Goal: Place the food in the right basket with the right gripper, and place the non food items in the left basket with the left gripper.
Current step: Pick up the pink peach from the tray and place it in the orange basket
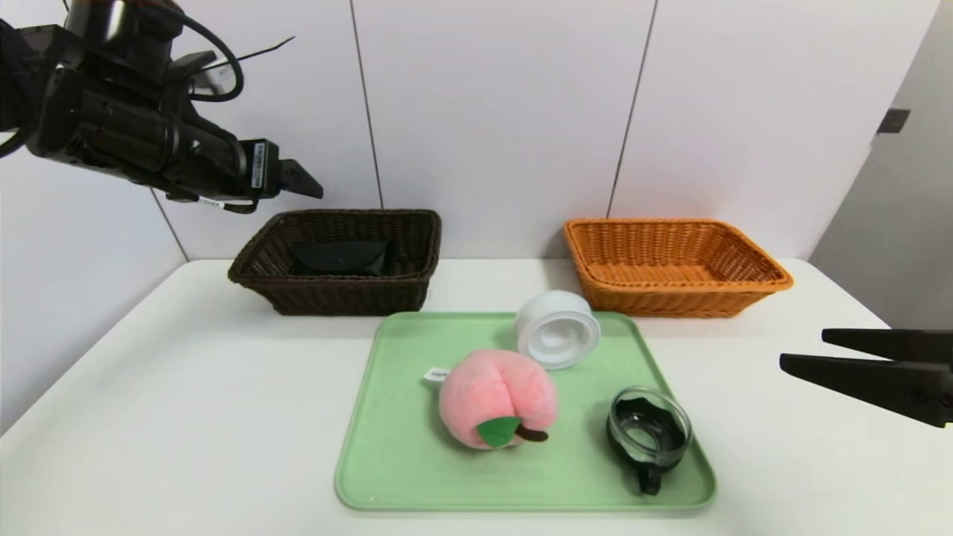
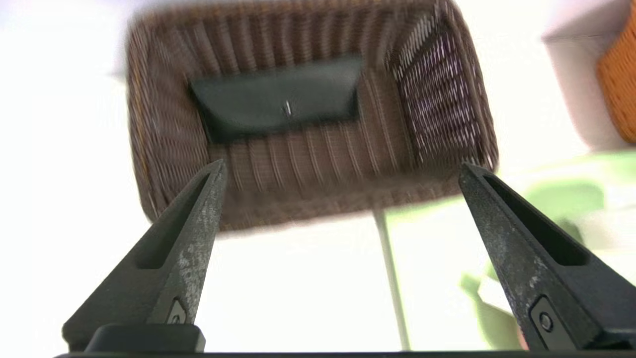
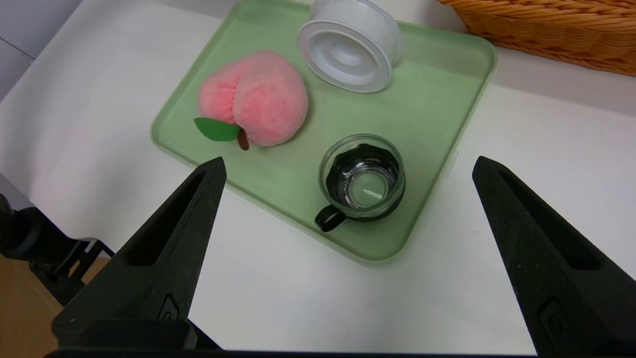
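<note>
Jaws of left gripper [image 2: 343, 169] spread, above black pouch [image 2: 278, 97] in left basket [image 2: 164, 149]

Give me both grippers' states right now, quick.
Left gripper: open, empty, raised above the dark brown basket.
Right gripper: open, empty, parked right of the green tray.

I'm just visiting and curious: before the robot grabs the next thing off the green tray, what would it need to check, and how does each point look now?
1. Black pouch lying inside the dark brown basket: ok.
2. Left gripper empty, jaws apart, above that basket: ok.
3. Right gripper empty, jaws apart, beside the tray: ok.
4. White container and glass cup sorted: not ok, both on the tray.
5. Plush peach in the orange basket: not ok, on the tray.
6. Orange basket has room: ok.
</note>
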{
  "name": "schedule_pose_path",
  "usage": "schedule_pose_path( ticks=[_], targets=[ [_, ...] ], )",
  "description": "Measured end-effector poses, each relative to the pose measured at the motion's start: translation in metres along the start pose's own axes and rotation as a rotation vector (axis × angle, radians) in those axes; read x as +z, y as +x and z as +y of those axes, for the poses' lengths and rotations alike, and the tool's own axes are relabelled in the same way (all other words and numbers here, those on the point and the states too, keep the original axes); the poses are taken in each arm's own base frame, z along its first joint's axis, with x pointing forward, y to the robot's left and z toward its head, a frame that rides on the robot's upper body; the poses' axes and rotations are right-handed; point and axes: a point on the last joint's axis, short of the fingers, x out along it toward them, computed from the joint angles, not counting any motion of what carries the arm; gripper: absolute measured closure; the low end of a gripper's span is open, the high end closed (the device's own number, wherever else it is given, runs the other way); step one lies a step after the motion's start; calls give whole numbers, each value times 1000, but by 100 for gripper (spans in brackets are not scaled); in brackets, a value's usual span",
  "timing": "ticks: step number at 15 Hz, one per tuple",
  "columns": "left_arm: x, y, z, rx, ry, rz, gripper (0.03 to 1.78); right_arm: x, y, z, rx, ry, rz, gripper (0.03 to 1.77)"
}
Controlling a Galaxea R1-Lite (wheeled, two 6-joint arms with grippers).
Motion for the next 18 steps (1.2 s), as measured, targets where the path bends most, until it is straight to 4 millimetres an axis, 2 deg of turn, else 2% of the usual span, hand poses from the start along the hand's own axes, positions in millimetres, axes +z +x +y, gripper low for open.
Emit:
schedule_pose_path(
  ticks=[5,8,10,13,18],
  targets=[
    [-51,-41,-10,-29,-42,104,14,6,7,1,17,-11,12,9],
    [-91,-65,-15,-56,-32,171,14,17,21,8,80,-43,32,9],
    [-110,-83,-14,-69,-23,176,13,29,34,17,137,-71,46,9],
    [-122,-99,-13,-77,-19,164,12,44,58,31,207,-103,75,9],
    [-127,-104,-12,-80,-16,161,12,58,100,62,247,-133,155,9]
  ],
)
